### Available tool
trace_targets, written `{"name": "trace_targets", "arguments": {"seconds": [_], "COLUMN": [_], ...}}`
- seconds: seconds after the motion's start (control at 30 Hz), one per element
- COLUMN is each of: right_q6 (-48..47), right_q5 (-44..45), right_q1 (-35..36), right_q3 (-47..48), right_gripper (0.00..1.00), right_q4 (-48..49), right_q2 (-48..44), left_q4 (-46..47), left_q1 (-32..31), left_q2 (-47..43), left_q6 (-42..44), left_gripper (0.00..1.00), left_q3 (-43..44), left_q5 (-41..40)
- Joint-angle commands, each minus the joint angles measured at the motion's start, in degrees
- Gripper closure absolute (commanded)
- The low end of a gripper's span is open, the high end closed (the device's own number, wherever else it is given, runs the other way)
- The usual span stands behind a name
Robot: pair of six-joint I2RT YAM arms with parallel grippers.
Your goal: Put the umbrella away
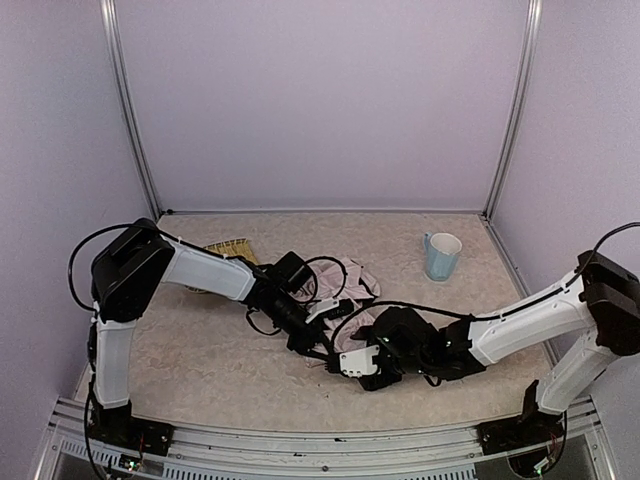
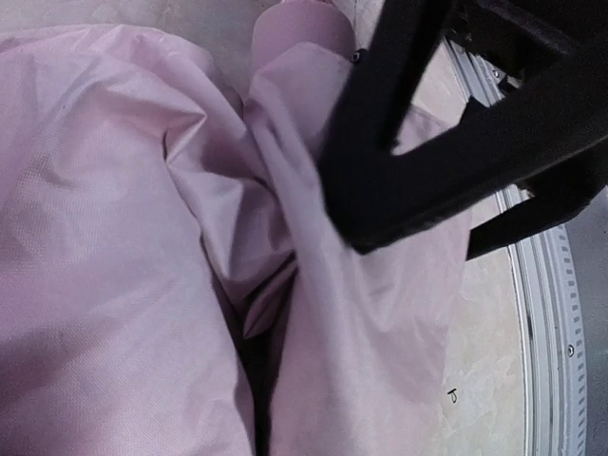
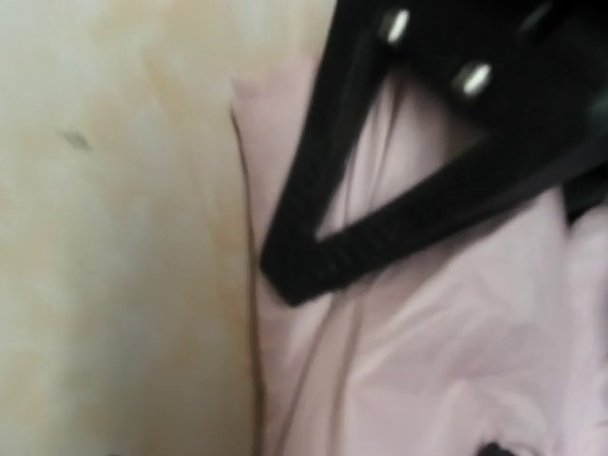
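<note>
The umbrella lies collapsed at mid-table as a crumpled heap of pale pink fabric. Both arms reach into its near edge, with my left gripper and right gripper almost touching there. Pink folds fill the left wrist view and bunch into a dark crease at the bottom centre. They cover my own fingers. A black finger of the other arm crosses the upper right. The right wrist view is blurred: pink fabric on the right, bare table on the left, and a ribbed black finger of the other arm pressing on the cloth.
A pale blue mug stands at the back right. A woven bamboo tray lies behind the left forearm. Black cables loop over the umbrella. The table's metal front rail runs close by the fabric.
</note>
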Motion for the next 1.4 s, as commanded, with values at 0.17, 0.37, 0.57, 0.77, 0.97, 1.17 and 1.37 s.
{"name": "trace_targets", "arguments": {"seconds": [0.17, 0.37, 0.57, 0.77, 0.97, 1.17, 1.37], "right_q6": [-9.3, -8.4, -7.1, -1.1, 5.3, 11.9, 16.7], "right_q5": [12.0, 10.5, 9.5, 3.2, -2.6, -12.3, -29.2], "right_q1": [0.1, -1.1, -2.5, -2.5, -2.5, -3.4, -8.7], "right_q3": [3.2, 3.7, 4.7, 7.1, 7.9, 12.1, 19.3], "right_gripper": [0.22, 0.32, 0.63, 0.79, 0.84, 0.89, 0.87], "right_q4": [10.9, 9.3, 6.3, -5.8, -14.6, -25.1, -40.3], "right_q2": [9.9, 12.9, 14.1, 11.9, 12.1, 12.8, 16.2], "left_q4": [-17.5, -20.0, -25.4, -15.9, 8.0, 32.9, 50.0], "left_q1": [0.0, 0.0, -0.2, 0.9, 3.6, 5.0, 3.7], "left_q2": [6.5, 7.3, 8.5, 3.1, -10.5, -25.3, -40.6], "left_q6": [0.6, 4.4, 9.8, 6.5, -1.5, -6.3, -2.2], "left_gripper": [0.81, 0.83, 0.83, 0.38, 0.05, 0.04, 0.08], "left_q3": [-0.6, 0.9, 4.0, 2.5, -7.8, -24.2, -42.1], "left_q5": [0.5, 4.0, 7.2, 5.8, 0.8, -9.6, -17.0]}}
